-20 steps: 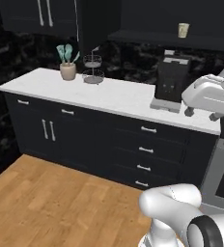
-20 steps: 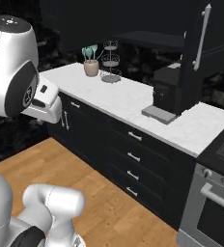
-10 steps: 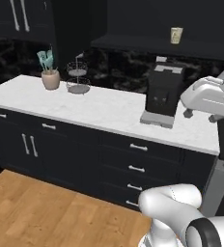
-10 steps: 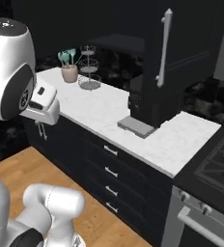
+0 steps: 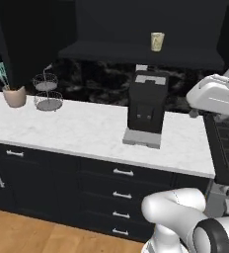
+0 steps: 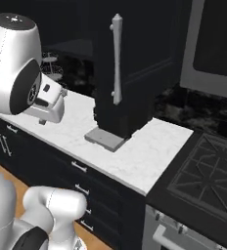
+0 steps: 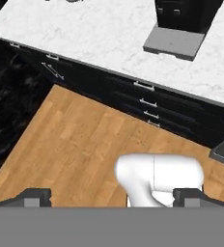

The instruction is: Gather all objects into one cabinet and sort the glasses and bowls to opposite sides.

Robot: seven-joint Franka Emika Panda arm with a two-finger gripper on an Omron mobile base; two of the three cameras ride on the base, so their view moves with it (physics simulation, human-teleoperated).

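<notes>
Cream tumbler (image 5: pixel 157 41) on cabinet shelf (image 5: pixel 136 52) (alone), end effector (image 7: pixel 112 197) open

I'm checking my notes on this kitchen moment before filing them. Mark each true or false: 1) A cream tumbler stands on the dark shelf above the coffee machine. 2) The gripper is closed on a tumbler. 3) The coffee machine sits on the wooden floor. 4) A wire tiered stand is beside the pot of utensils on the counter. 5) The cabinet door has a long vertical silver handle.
1) True: the cream tumbler stands on the shelf above the coffee machine.
2) False: the gripper is open and holds nothing, facing the floor.
3) False: it sits on the white marble counter.
4) True: the wire tiered stand is just right of the pot of utensils.
5) True: the cabinet door carries a silver handle.
</notes>
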